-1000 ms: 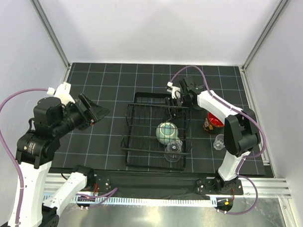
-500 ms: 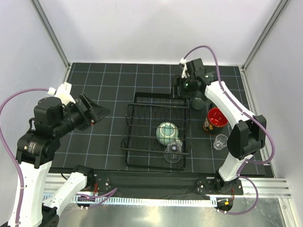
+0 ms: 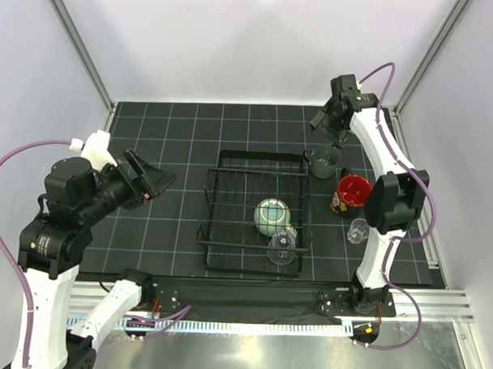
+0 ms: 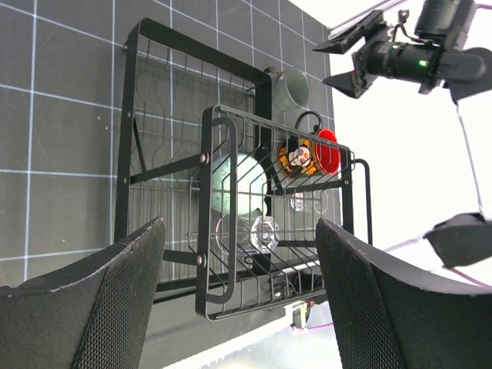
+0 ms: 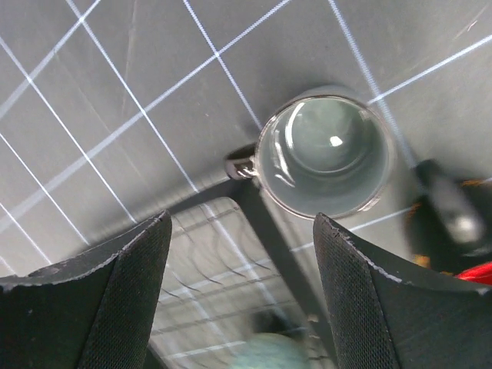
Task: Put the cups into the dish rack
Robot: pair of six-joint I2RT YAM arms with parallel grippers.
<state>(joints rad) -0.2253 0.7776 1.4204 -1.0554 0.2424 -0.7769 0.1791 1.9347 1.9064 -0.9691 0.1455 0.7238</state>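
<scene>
The black wire dish rack (image 3: 215, 220) sits mid-table. Inside it lie the speckled pale-green mug (image 3: 271, 215) and one clear glass (image 3: 282, 244). The dark grey-green mug (image 3: 323, 161) stands upright on the mat, just outside the rack's far right corner. The red-inside skull cup (image 3: 350, 193) and the second clear glass (image 3: 357, 231) stand right of the rack. My right gripper (image 3: 328, 129) is open and empty, raised above the dark mug (image 5: 323, 157). My left gripper (image 3: 161, 188) is open and empty, held left of the rack (image 4: 231, 323).
The black gridded mat (image 3: 175, 133) covers the table between white walls. The right wrist view shows the rack's corner bar (image 5: 265, 223). The left wrist view shows the skull cup (image 4: 301, 155) and dark mug (image 4: 288, 88) beyond the rack.
My right gripper has risen and swung from the rack's far right corner toward the back right, leaving the dark grey-green mug standing on the mat. My left arm has barely shifted.
</scene>
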